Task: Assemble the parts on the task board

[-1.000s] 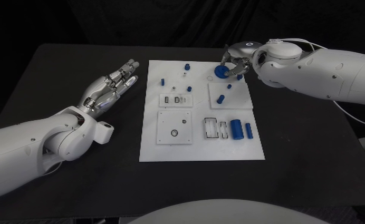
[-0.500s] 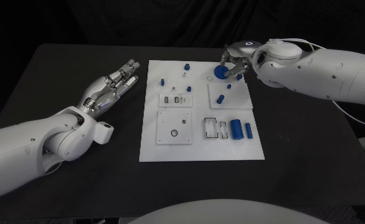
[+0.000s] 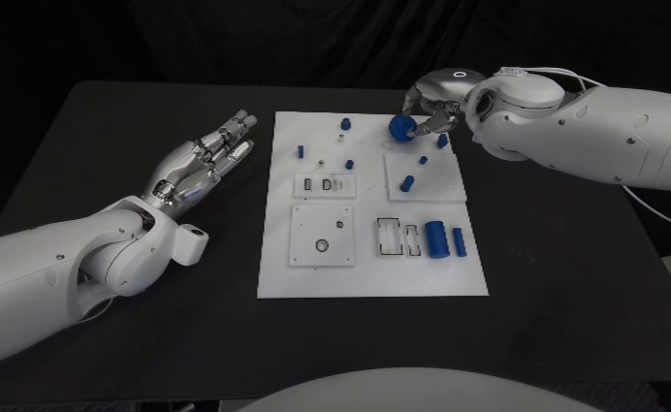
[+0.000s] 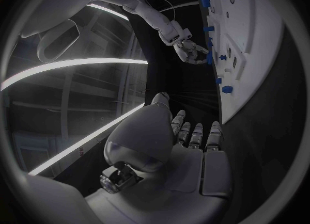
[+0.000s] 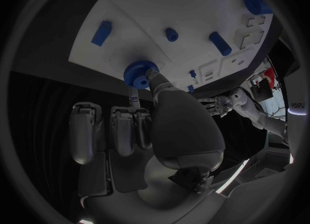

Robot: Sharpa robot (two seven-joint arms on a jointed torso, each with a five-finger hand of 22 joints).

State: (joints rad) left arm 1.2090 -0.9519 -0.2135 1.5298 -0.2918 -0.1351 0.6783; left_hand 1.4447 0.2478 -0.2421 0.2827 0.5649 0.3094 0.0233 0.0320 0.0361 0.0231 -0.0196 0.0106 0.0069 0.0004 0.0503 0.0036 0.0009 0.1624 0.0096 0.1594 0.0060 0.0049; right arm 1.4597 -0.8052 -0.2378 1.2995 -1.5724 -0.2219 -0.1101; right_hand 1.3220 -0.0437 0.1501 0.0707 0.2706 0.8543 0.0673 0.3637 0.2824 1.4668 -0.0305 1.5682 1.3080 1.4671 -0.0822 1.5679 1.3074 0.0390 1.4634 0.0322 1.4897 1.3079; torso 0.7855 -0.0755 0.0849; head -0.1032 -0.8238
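My right hand point(image 3: 436, 107) hovers over the far right corner of the white task board point(image 3: 364, 271). It pinches a blue gear point(image 3: 404, 125) between thumb and a finger. The right wrist view shows that gear point(image 5: 137, 73) at the fingertips, just above the board point(image 5: 142, 22), and my right hand point(image 5: 161, 121). Small blue pegs point(image 3: 342, 123) point(image 3: 407, 181) stand on the board's far half. Two blue cylinders point(image 3: 435, 237) lie at its near right. My left hand point(image 3: 207, 158) hovers open, holding nothing, left of the board; it shows too in the left wrist view point(image 4: 187, 141).
Recessed white plates point(image 3: 323, 234) and slotted holders point(image 3: 396, 237) sit on the board's near half. Bare black table point(image 3: 140, 121) surrounds the board on all sides. A dark curtain hangs behind the table.
My right hand has shifted the blue gear slightly towards the board's far edge and to the left. My left hand has not moved.
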